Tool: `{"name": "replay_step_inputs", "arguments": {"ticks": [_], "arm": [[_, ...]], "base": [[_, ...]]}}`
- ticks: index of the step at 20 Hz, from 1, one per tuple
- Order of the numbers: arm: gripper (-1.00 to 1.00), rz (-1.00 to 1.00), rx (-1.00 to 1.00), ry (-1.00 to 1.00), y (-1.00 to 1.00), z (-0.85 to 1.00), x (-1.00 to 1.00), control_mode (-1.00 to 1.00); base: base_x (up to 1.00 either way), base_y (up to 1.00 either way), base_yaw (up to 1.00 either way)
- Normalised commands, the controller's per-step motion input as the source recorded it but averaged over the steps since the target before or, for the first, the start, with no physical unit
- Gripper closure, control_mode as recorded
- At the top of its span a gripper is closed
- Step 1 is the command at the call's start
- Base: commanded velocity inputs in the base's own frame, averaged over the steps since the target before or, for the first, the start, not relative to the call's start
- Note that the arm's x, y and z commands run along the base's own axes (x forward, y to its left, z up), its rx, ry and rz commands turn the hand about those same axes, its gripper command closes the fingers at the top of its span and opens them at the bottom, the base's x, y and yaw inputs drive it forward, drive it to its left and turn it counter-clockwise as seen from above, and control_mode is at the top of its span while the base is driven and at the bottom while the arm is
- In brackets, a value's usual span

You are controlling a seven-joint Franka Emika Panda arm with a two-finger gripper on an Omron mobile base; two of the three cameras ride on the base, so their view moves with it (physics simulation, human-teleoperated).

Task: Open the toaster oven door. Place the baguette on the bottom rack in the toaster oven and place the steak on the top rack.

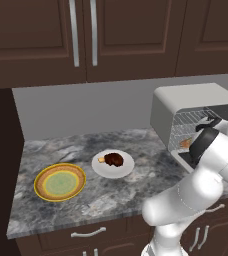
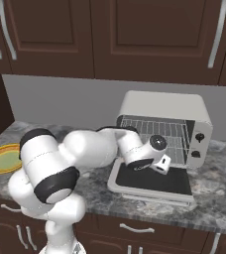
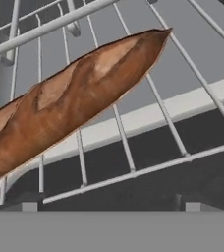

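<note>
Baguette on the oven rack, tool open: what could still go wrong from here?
1. The baguette lies slanted across the wire rack, one end near the front bar; it may overhang and block the toaster oven door from closing.
2. The open tool is close to the loaf, so pulling back could nudge it.
3. The steak waits on the white plate; the arm must clear the lowered door to reach it.

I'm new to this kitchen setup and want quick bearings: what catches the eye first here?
The toaster oven at the counter's right, its door folded down flat, with the white arm reaching into it. In the hand view the baguette lies slantwise on a wire rack; the open gripper is off it. Left of the oven, the steak sits on a white plate beside a yellow plate.
</note>
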Motion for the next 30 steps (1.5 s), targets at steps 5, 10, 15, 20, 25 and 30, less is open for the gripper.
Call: {"name": "replay_step_inputs", "arguments": {"ticks": [5,10,15,20,25,30], "arm": [[-1.0,-0.1,0.0,0.0,-0.07,0.01,0.19,-1.0],[-1.0,-0.06,0.0,0.0,-0.1,0.0,0.2,-1.0],[-1.0,-0.02,0.04,0.0,-0.07,-0.02,0.15,-1.0],[-1.0,0.0,0.05,-0.02,-0.11,0.0,-0.11,-1.0],[-1.0,0.0,0.02,-0.03,-0.2,0.22,-0.31,-1.0],[-1.0,0.01,0.0,-0.07,-0.26,0.38,-0.16,-1.0]], "base": [[0.0,0.0,0.0],[0.0,0.0,0.0],[0.0,0.0,0.0],[0.0,0.0,0.0],[0.0,0.0,0.0],[0.0,0.0,0.0]]}}
